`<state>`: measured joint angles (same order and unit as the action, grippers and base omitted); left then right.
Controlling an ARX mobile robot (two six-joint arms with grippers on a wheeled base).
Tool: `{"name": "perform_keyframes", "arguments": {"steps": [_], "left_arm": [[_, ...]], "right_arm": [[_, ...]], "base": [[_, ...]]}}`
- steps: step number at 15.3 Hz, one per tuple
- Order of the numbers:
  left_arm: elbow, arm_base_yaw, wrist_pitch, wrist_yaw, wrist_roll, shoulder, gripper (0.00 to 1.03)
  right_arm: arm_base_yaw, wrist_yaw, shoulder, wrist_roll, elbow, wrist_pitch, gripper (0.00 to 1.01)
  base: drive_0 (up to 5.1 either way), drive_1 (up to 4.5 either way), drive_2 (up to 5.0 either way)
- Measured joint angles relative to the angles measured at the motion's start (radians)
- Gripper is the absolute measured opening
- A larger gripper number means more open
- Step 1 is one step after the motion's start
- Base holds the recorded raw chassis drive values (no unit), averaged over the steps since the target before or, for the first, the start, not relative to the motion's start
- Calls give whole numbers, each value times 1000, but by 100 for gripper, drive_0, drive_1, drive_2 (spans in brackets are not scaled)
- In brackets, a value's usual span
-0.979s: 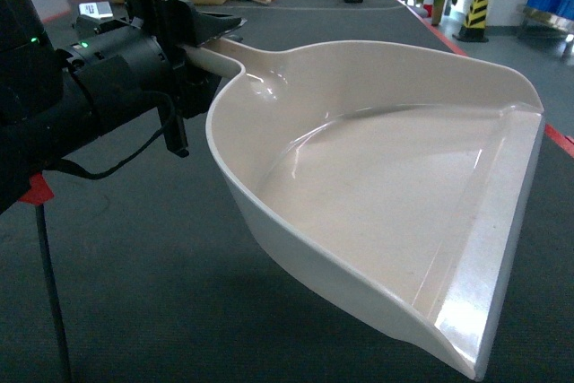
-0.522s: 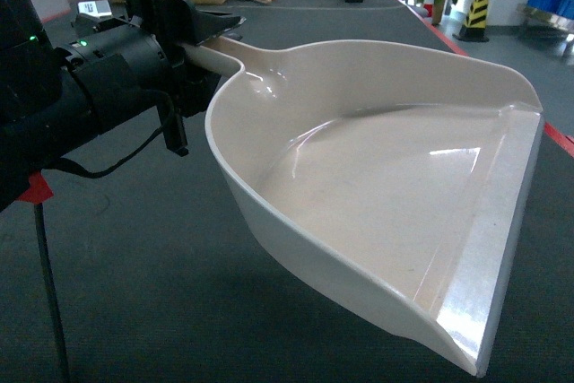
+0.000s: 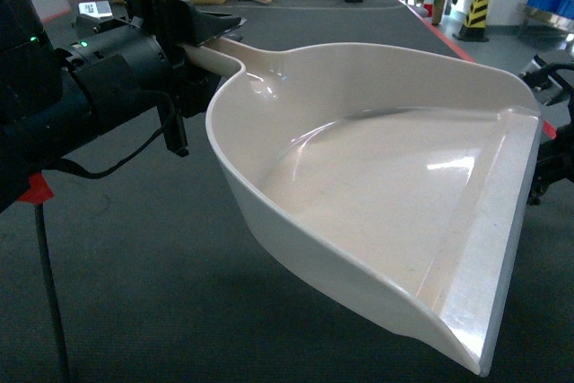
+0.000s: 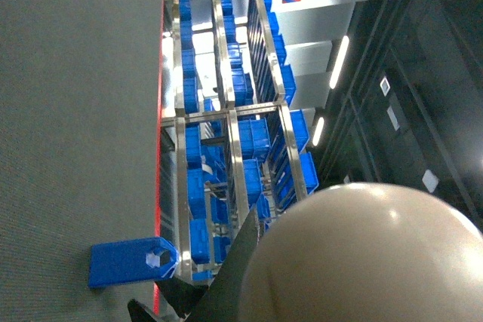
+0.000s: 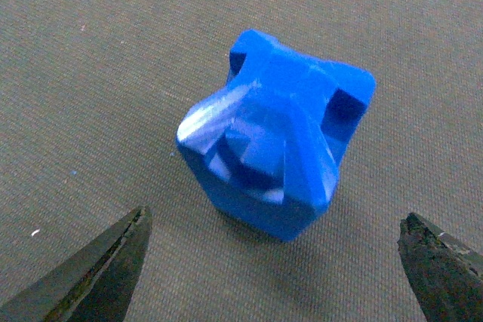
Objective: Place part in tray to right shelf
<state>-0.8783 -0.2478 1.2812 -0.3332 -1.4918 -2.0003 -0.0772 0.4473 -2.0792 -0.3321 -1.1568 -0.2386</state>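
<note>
One steel-framed rack (image 4: 226, 133) stocked with many large blue plastic crates is showing in the left wrist view, standing on grey floor with one blue block-like object (image 4: 132, 262) lying beside its foot. One large cream-white glossy plastic dustpan-shaped tray (image 3: 377, 195) is filling the head view, hanging above dark grey carpet. The left gripper (image 3: 193, 47) is clenching the tray's long handle at the upper left. One small bright-blue faceted plastic part (image 5: 275, 152) is sitting alone on the carpet, outside the tray. The right gripper (image 5: 275, 262) is hovering over it, jaws spread wide, one dark fingertip (image 5: 98, 273) on each side, neither touching the part.
</note>
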Motion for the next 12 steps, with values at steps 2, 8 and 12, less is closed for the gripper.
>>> {"name": "perform_keyframes", "arguments": {"steps": [2,8,12], "left_arm": [[0,0,-1,0,0,0,12],[0,0,-1,0,0,0,12],[0,0,0,0,0,0,12]], "right_arm": [[27,-19,-50,6,-82,25,98],[97,-152,-178,31,-237,21,76],[62,-185,-114,120,-103,-107,47]], "base": [[0,0,0],[0,0,0],[0,0,0]]}}
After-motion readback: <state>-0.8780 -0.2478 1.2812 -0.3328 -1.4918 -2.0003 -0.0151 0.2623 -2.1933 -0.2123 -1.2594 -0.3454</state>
